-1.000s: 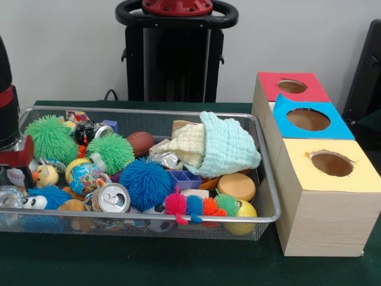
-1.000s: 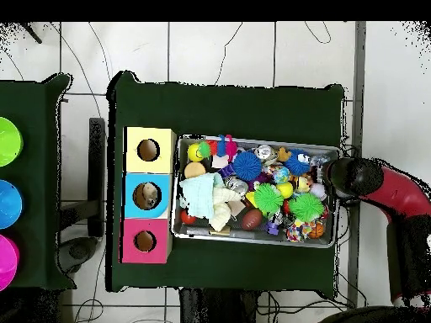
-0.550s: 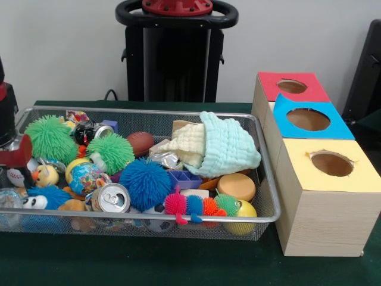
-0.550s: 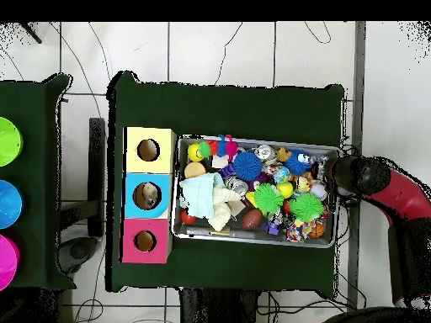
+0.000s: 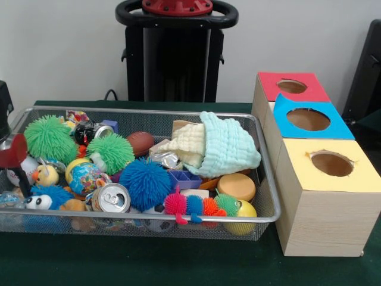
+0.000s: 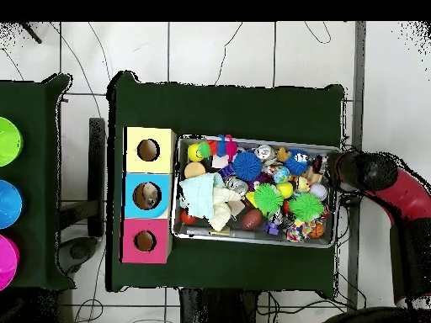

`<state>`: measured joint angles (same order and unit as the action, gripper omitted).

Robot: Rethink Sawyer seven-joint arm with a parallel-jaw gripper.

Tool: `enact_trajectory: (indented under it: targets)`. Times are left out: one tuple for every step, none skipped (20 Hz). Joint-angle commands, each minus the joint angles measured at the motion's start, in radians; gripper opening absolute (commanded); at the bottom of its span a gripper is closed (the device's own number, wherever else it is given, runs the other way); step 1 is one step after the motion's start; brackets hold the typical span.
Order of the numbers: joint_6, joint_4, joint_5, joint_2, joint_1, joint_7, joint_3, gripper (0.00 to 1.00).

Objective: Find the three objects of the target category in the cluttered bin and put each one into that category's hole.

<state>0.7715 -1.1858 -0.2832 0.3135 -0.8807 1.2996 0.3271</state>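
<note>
Right now the gripper (image 5: 13,156) hangs over one short end of the wire bin (image 5: 262,156), the end farthest from the boxes, and I cannot tell whether it is spread or closed, or whether it carries anything. Which category is wanted isn't marked anywhere, so the task's three things could be any of the lot heaped inside: the blue spiky ball (image 5: 144,182) near the front rim, the soda can (image 5: 111,198) beside it, the pale blue cloth (image 5: 229,146) piled at the end nearest the boxes.

To do this step well, I'd say it should come straight down on one thing that lies on top with room around it, not dig into the pile, and lift clear of the rim before crossing. The cloth probably hides things and may need shifting.

Just beside the bin stand three boxes in a row, with a yellow top (image 5: 331,163), a blue top (image 5: 308,119) and a red top (image 5: 292,86), each holed. All of it sits on a dark green table cover (image 6: 227,105); beyond is pale tiled floor (image 6: 219,50) with cables trailing.
</note>
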Motion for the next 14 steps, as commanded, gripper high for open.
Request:
enact_trajectory:
  targets:
    - [-0.069, 0.053, 0.063, -0.044, 0.023, 0.185, 0.012, 1.00]
    - [-0.076, 0.054, 0.064, -0.045, 0.023, 0.183, 0.012, 1.00]
    - [-0.084, 0.055, 0.065, -0.046, 0.022, 0.181, 0.012, 1.00]
    - [-0.090, 0.062, 0.067, -0.051, 0.019, 0.175, 0.014, 1.00]
    - [-0.105, 0.048, 0.068, -0.046, 0.019, 0.175, 0.015, 1.00]
    - [-0.111, 0.049, 0.070, -0.048, 0.018, 0.174, 0.017, 1.00]
    - [-0.118, 0.050, 0.072, -0.051, 0.016, 0.172, 0.020, 1.00]
    - [-0.120, 0.057, 0.078, -0.059, 0.014, 0.168, 0.026, 1.00]
    - [-0.119, 0.062, 0.080, -0.062, 0.015, 0.167, 0.027, 1.00]
    - [-0.122, 0.067, 0.088, -0.069, 0.014, 0.169, 0.032, 1.00]
    - [-0.122, 0.069, 0.093, -0.073, 0.014, 0.170, 0.036, 1.00]
    - [-0.131, 0.062, 0.112, -0.083, 0.006, 0.176, 0.052, 1.00]
    - [-0.136, 0.061, 0.119, -0.087, 0.004, 0.178, 0.057, 1.00]
    - [-0.145, 0.050, 0.135, -0.091, -0.003, 0.180, 0.069, 1.00]
